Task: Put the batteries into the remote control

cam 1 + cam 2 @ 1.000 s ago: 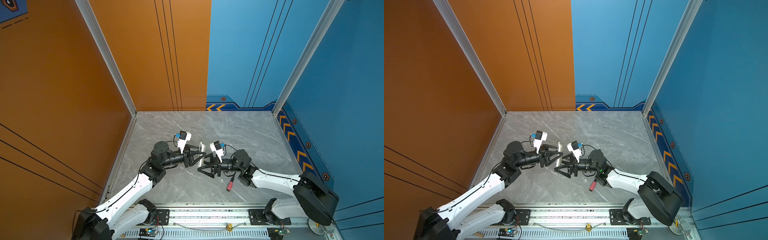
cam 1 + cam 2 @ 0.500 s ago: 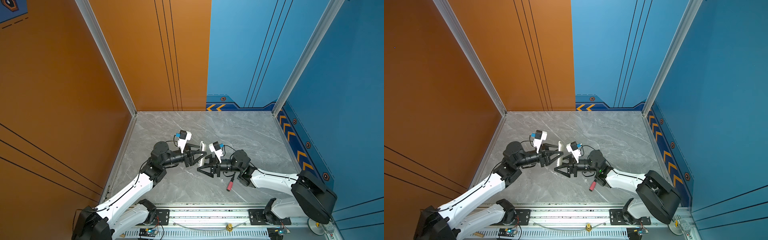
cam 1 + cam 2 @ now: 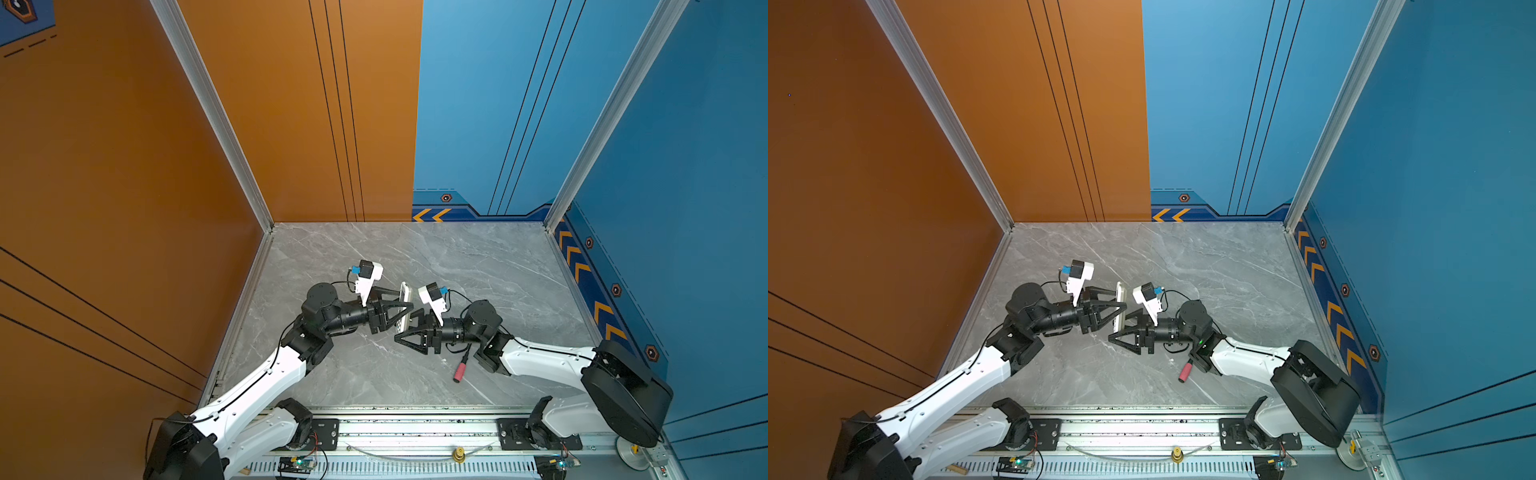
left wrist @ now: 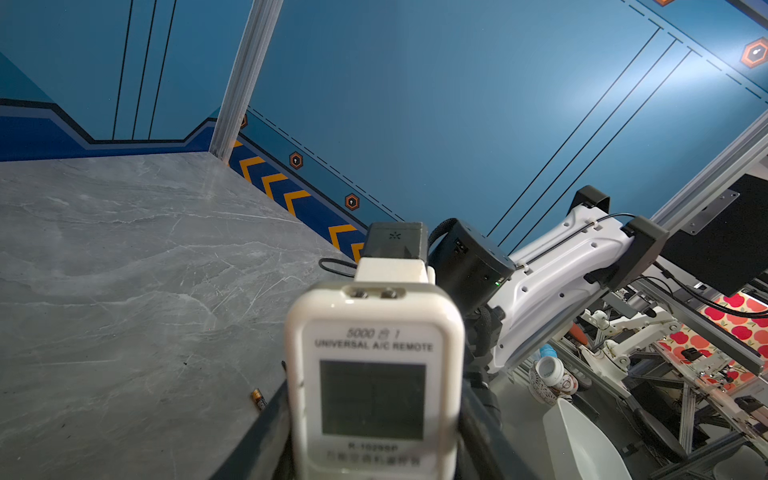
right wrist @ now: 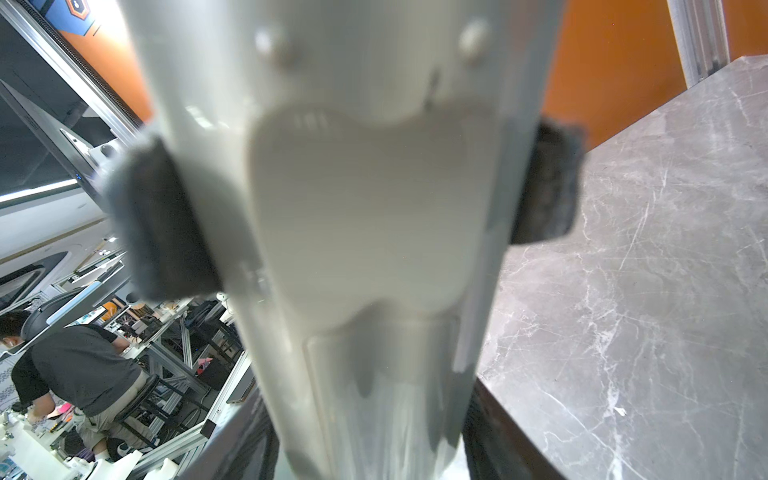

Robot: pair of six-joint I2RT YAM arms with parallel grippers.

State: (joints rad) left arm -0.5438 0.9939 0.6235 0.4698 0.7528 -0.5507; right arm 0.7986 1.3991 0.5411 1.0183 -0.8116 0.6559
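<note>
Left claw (image 3: 405,305) grips the remote (image 3: 404,300) by its long edges, holding it on edge above the table (image 3: 478,266), screen side facing the left arm. Left wrist view: remote (image 4: 374,374) fills centre, screen up close, dark claw arms either side. Right claw (image 3: 405,328) sits just beside the remote's back, low end; right wrist view shows two dark pads (image 5: 548,183) clamping the blurred pale back (image 5: 365,208); whether the right claw itself grips it, cannot tell. One battery (image 4: 259,399) lies on the table beside the left claw. Pink screwdriver (image 3: 460,372) lies under the right arm.
</note>
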